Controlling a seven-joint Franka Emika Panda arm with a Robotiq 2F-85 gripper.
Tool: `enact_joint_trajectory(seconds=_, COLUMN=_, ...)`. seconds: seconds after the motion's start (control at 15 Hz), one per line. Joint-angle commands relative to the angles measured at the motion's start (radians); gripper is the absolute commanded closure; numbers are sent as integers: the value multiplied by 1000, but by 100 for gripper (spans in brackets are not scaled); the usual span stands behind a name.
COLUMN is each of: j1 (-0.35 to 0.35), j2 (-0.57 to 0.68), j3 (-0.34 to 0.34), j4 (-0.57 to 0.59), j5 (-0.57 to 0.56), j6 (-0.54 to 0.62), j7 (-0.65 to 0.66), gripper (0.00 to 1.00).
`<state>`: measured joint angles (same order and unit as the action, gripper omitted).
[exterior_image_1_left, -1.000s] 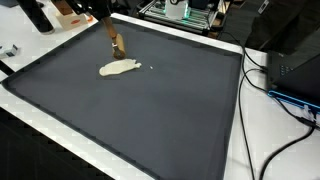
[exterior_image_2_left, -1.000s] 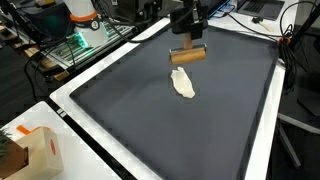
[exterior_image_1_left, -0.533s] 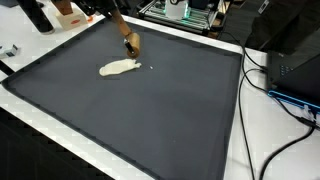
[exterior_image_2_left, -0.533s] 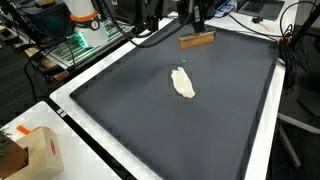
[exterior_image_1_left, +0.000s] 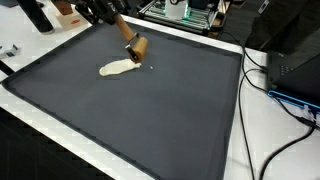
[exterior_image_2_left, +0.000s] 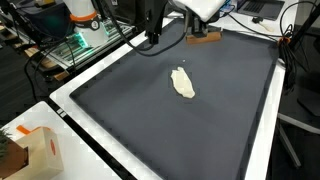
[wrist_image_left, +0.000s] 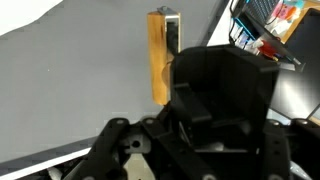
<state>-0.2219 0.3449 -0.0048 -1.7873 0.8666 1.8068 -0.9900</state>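
Surface: a large dark mat (exterior_image_1_left: 150, 115) covers most of a white table (exterior_image_1_left: 243, 105). The mat lies flat, with a raised edge all round. The table's white border shows along the mat's near and right sides in both exterior views.

Gripper (exterior_image_1_left: 130, 41) reaches in from the far left corner. Jaws are pinching a wooden roller (exterior_image_1_left: 138, 47), which is tilted at the tip of the gripper. In an exterior view the roller (exterior_image_2_left: 205, 37) sits close to the far edge of the mat, above its own shadow. In the wrist view the roller (wrist_image_left: 158, 58) runs away from the black gripper housing, with a dark strip along one side. The fingertips are hidden behind the housing there.

A pale lump (exterior_image_1_left: 118, 68) lies flat on the mat, just near and left of the roller and apart from it. Its material cannot be told. A small pale speck (exterior_image_1_left: 151, 68) lies to its right.

Room: a rack of electronics (exterior_image_1_left: 180, 10) stands beyond the far edge. A black laptop (exterior_image_1_left: 297, 68) with cables (exterior_image_1_left: 285, 125) is at the right. A cardboard box (exterior_image_2_left: 35, 150) stands on a separate table at the near left in an exterior view.
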Motion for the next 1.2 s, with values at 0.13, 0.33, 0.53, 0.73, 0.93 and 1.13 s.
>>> enact_joint_trajectory(seconds=0.13, j1=13, j2=9, j3=-17, j4=-36, j5=76, j6=21, j7=48, gripper=77)
enact_joint_trajectory(seconds=0.33, j1=22, j2=15, j3=-20, j4=-58, j5=77, j6=46, j7=81, gripper=77)
enact_joint_trajectory(seconds=0.53, j1=33, j2=16, j3=-22, j4=-84, j5=69, j6=91, j7=120, gripper=77)
enact_joint_trajectory(seconds=0.73, j1=40, j2=21, j3=-19, j4=-100, j5=66, j6=128, j7=144, gripper=77)
enact_joint_trajectory(seconds=0.93, j1=42, j2=35, j3=-16, j4=-105, j5=71, j6=151, j7=162, gripper=77)
enact_joint_trajectory(seconds=1.13, j1=40, j2=46, j3=-13, j4=-104, j5=72, j6=161, j7=163, gripper=77)
